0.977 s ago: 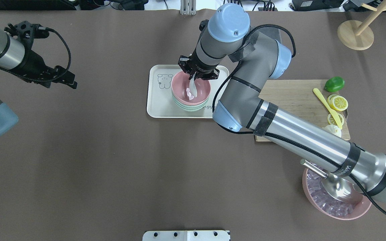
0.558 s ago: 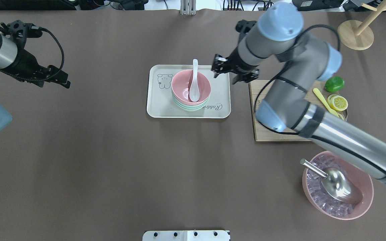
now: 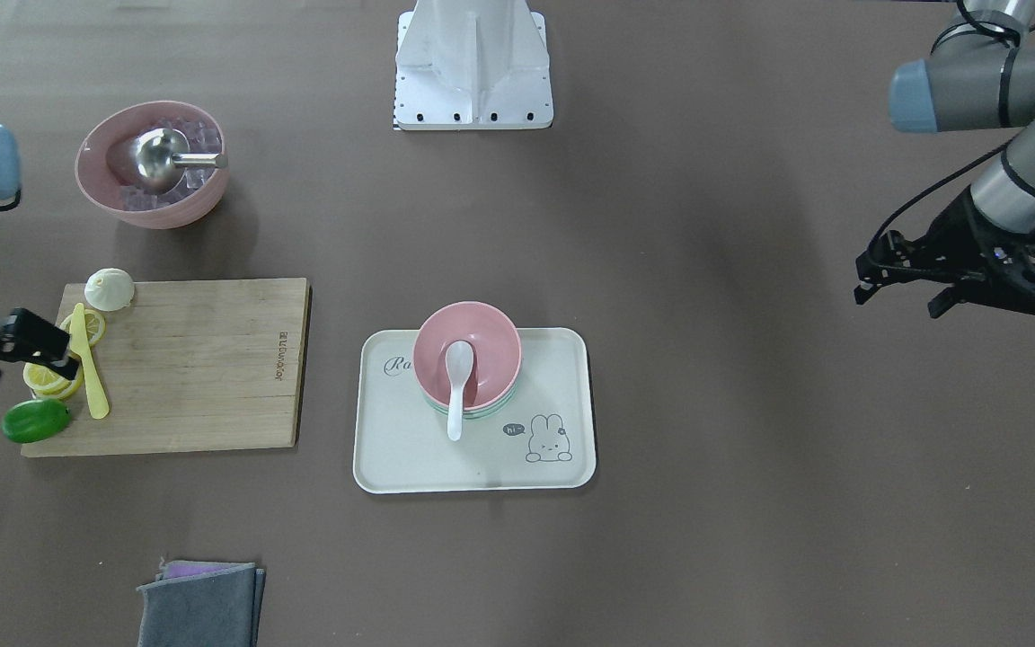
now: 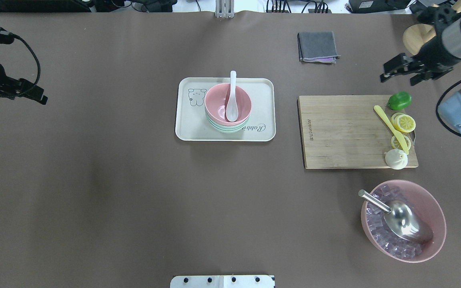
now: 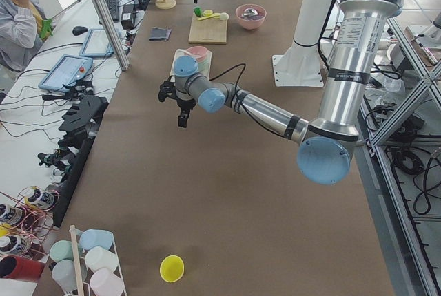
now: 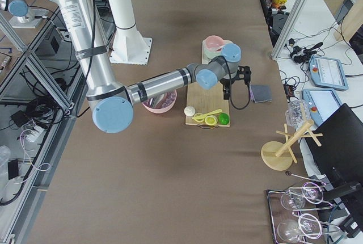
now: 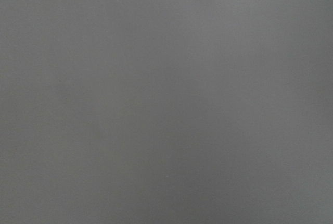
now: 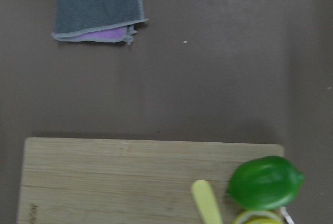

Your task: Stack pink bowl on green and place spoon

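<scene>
The pink bowl (image 4: 218, 102) sits nested in the green bowl (image 4: 222, 127) on the cream tray (image 4: 190, 128), and shows in the front view (image 3: 490, 341) too. The white spoon (image 4: 232, 100) lies in the pink bowl, its handle leaning over the far rim; it also shows in the front view (image 3: 457, 377). My right gripper (image 4: 401, 74) is open and empty, far right, beyond the cutting board. My left gripper (image 3: 900, 298) is open and empty at the far left of the table. The left wrist view shows only bare table cover.
A wooden cutting board (image 4: 342, 132) with a lime (image 4: 399, 100), lemon slices and a yellow knife lies right of the tray. A pink bowl of ice (image 4: 434, 216) with a metal scoop stands front right. A grey cloth (image 4: 317, 47) and a wooden stand (image 4: 424, 40) are at the back.
My right gripper let go of the spoon, left it in the pink bowl and pulled away to the far right. My left arm drew further left.
</scene>
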Controlling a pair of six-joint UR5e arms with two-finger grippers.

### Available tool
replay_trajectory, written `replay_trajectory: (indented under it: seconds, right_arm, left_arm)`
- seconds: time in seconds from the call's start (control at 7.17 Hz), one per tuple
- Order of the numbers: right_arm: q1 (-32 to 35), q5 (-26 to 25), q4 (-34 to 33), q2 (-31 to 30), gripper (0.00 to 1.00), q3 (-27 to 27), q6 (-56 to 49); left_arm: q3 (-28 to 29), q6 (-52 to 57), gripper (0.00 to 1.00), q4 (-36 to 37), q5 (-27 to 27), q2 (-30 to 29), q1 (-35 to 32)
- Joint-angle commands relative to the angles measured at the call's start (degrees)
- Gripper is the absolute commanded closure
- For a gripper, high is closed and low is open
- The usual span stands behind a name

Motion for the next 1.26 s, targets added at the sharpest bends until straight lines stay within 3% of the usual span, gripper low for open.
replay_trajectory:
  seconds: [0.0,0.14,0.28,0.7,1.12]
  right_arm:
    - [9.11,0.93,0.00,-3.33,0.00,-8.43,-23.14]
    - [11.58,0.75,-0.09,-3.15,0.00,-11.08,-28.62]
    - [12.74,0.31,-0.09,-3.07,0.00,-12.93,-32.24]
    - [15.38,0.93,-0.26,-2.98,0.00,-12.95,-32.80]
    - [16.88,1.81,-10.94,1.92,0.00,-11.64,-33.15]
  left_arm:
    - [0.02,19.70,0.02,11.46,-0.22,1.39,-9.85]
    - [-0.32,24.40,0.02,15.27,-2.66,2.00,-13.47]
    - [0.02,24.88,0.02,14.09,-6.34,6.96,-14.11]
    - [3.17,24.36,0.02,10.92,-6.20,9.74,-14.56]
    - [5.03,23.49,0.02,8.54,-6.47,9.48,-15.70]
